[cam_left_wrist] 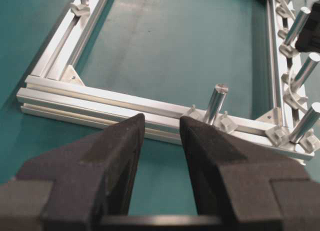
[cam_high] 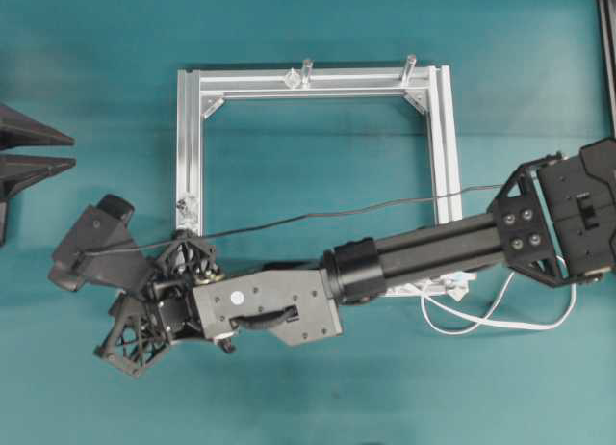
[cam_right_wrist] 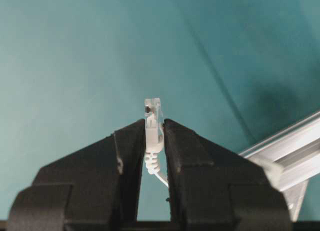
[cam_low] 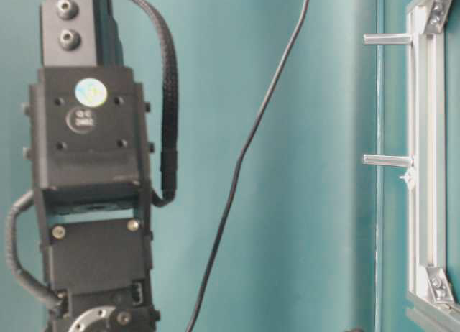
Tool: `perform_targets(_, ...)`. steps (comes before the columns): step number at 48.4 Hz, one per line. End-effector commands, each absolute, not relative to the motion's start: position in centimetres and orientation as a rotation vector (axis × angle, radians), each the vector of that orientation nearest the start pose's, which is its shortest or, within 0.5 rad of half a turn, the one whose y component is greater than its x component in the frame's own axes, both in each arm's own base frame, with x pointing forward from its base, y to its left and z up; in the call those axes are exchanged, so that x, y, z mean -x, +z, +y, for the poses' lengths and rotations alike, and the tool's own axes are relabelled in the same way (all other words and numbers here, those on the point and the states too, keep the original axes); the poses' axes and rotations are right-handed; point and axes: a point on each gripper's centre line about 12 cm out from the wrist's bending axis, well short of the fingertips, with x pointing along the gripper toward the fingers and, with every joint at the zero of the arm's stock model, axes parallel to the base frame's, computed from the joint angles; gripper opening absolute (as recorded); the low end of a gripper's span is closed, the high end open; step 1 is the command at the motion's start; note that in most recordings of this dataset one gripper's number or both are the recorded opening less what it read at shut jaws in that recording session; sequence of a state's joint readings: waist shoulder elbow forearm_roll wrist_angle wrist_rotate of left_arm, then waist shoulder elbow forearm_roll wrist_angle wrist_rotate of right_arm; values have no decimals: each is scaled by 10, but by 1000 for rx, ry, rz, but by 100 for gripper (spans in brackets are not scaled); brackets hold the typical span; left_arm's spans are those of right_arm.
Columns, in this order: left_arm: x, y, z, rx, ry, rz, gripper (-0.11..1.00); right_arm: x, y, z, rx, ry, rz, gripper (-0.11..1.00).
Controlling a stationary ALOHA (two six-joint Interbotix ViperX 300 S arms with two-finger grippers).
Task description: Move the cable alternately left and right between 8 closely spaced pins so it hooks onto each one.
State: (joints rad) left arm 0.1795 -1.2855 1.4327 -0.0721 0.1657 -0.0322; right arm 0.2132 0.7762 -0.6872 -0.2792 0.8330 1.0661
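Note:
My right gripper (cam_right_wrist: 154, 125) is shut on the cable's small clear-white plug (cam_right_wrist: 153, 109), which sticks out past the fingertips above the teal table. In the overhead view that gripper (cam_high: 154, 296) sits off the frame's lower left corner, its arm lying across the lower rail. The white cable (cam_high: 481, 320) loops on the table by the lower right corner. Whitish pins sit on the rails (cam_high: 291, 78) (cam_left_wrist: 227, 123) (cam_low: 408, 177). My left gripper (cam_left_wrist: 161, 122) (cam_high: 48, 151) is open and empty, just short of the frame's left rail (cam_left_wrist: 100, 98).
The square aluminium frame (cam_high: 443, 146) lies mid-table. Upright silver posts stand on it (cam_high: 409, 65) (cam_left_wrist: 216, 103) (cam_low: 388, 159). A thin black robot wire (cam_high: 337, 214) (cam_low: 244, 152) hangs across the frame. A dark edge (cam_high: 606, 40) runs at the far right.

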Motion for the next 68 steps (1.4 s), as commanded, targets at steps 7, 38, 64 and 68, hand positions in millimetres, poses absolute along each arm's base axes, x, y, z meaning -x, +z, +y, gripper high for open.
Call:
perform_targets(7,-138,192,24,136,187,290,38,-619,207,94,-607,-356,762,15)
perform_targets(38,-138,192,24,138,187,290,38,-625,200,60,-615,-406,757,15)
perform_targets(64,-138,192,24,138,187,290,38,-624,202,59,-614,-417,766,15)
perform_targets(68,-138,192,24,136,187,290,38,-624,204,59,-614,-416,763,15)
